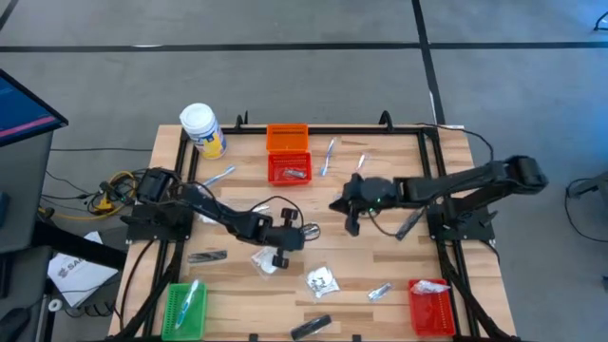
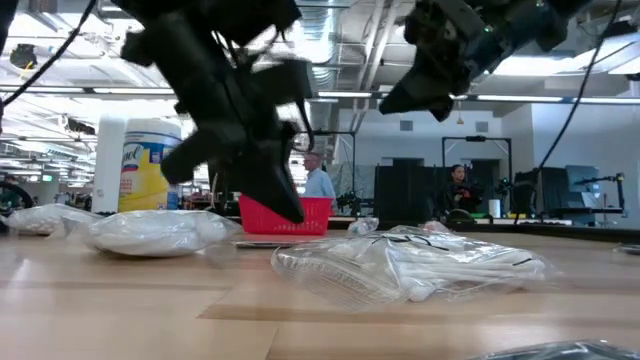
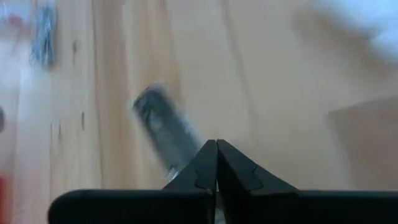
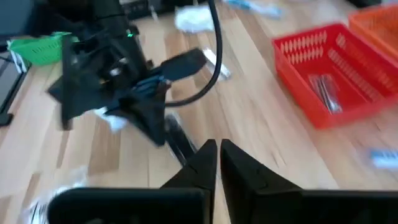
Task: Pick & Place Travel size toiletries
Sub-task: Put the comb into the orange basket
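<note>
Wooden worktop, and I have both pincers clenched on nothing. My right gripper [image 1: 350, 226] hangs above mid-table, its fingers [image 4: 200, 163] pressed together empty. My left gripper [image 1: 306, 231] hangs just beside it, tips [image 3: 216, 163] meeting over a foil sachet [image 3: 163, 129].

Risk, as I judge it: the arms sit close, so either reaching inward could clip the other or knock the clear packet [image 1: 321, 281] toward the near edge.

Count: two red baskets, one [image 1: 289, 169] by the far edge and one [image 1: 432, 306] at the near right corner; one orange basket [image 1: 287, 139]; one green basket [image 1: 185, 310] at the near left corner. Roughly a dozen toiletries lie scattered or binned.
</note>
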Available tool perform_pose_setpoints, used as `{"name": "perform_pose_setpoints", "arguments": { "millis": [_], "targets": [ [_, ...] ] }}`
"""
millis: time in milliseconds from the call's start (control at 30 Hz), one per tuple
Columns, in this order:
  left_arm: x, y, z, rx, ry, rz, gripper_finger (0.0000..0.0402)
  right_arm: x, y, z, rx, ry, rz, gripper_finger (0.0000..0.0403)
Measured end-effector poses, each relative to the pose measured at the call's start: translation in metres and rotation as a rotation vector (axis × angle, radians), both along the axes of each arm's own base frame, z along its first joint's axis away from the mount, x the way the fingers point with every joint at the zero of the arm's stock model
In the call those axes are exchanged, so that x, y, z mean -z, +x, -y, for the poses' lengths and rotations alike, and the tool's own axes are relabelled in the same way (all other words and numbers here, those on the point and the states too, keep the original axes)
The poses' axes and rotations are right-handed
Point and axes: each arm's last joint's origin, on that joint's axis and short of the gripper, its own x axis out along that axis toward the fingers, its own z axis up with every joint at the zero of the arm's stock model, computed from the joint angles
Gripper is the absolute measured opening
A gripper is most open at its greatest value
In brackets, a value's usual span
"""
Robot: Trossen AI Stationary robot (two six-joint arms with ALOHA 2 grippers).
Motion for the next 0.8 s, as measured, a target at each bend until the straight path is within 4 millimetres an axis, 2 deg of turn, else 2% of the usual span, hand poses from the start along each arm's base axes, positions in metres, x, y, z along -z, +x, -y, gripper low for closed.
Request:
{"name": "perform_pose_setpoints", "arguments": {
  "millis": [200, 467, 600, 800],
  "targets": [
    [-0.014, -0.007, 0.02, 0.031, -0.043, 0.046, 0.0, 0.025, 0.013, -0.021, 0.0, -0.099, -0.042, 0.0003],
    [-0.019, -0.008, 0.021, -0.045, -0.103, 0.076, 0.0, 0.064, 0.033, -0.036, 0.022, -0.103, -0.051, 0.0002],
    [-0.007, -0.015, 0.013, -0.089, -0.135, 0.043, 0.0, 0.089, 0.037, -0.048, 0.014, -0.105, -0.054, 0.0001],
    [0.018, -0.031, -0.008, -0.088, -0.301, -0.092, 0.0, 0.093, 0.041, -0.039, 0.012, -0.072, -0.057, 0.0001]
  ]
}}
